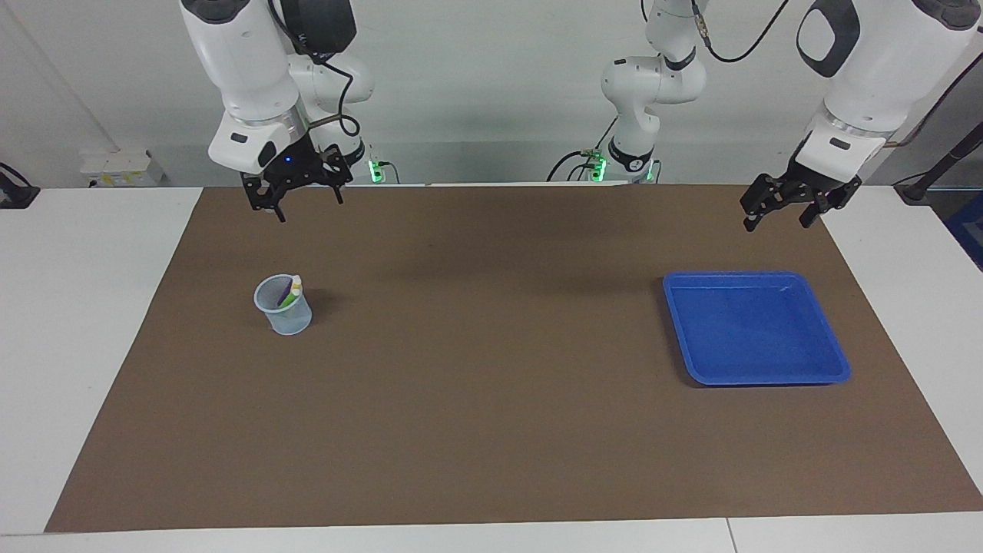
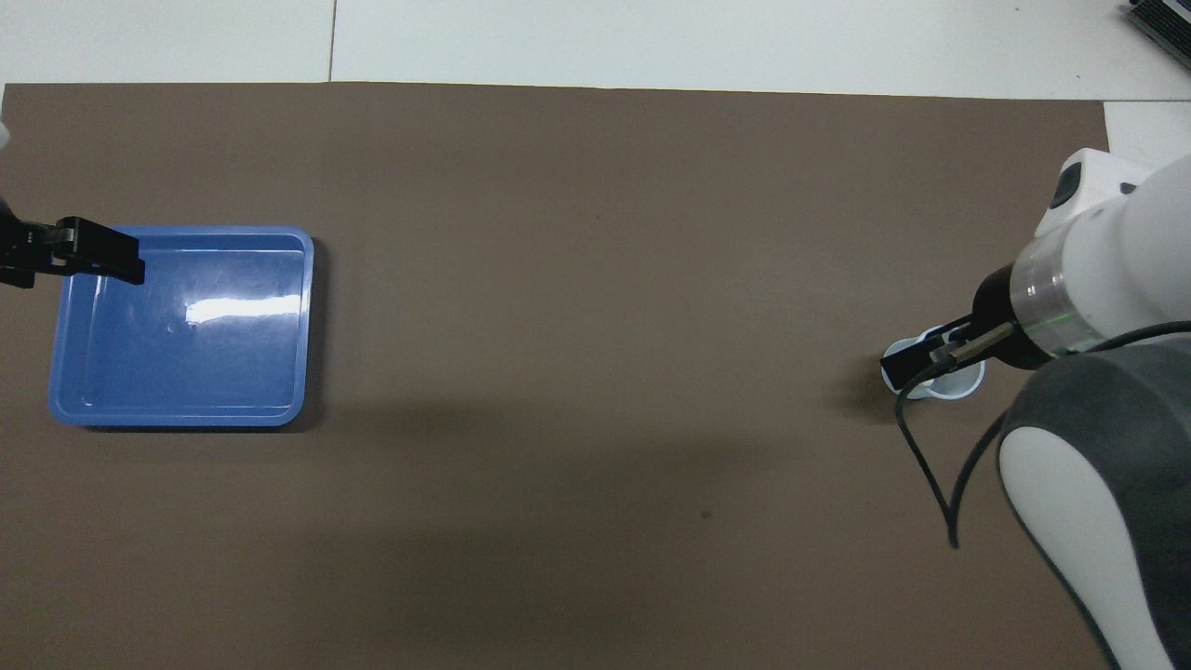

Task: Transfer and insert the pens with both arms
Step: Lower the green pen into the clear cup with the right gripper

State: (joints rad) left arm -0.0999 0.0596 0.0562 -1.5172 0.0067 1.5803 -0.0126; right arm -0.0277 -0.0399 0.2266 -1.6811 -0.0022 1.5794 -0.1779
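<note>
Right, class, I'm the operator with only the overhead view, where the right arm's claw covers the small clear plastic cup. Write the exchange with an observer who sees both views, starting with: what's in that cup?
Observer: Slim marker pens lean inside the small clear plastic cup; a green barrel and a pale cap end show.
Operator: Is the right claw touching it?
Observer: No. The right arm's black two-finger claw hangs high above the cup, apart from it, open and empty.
Operator: And the left claw at the blue tray?
Observer: The left claw is raised too, open and empty, well above the shallow blue plastic tray.
</note>
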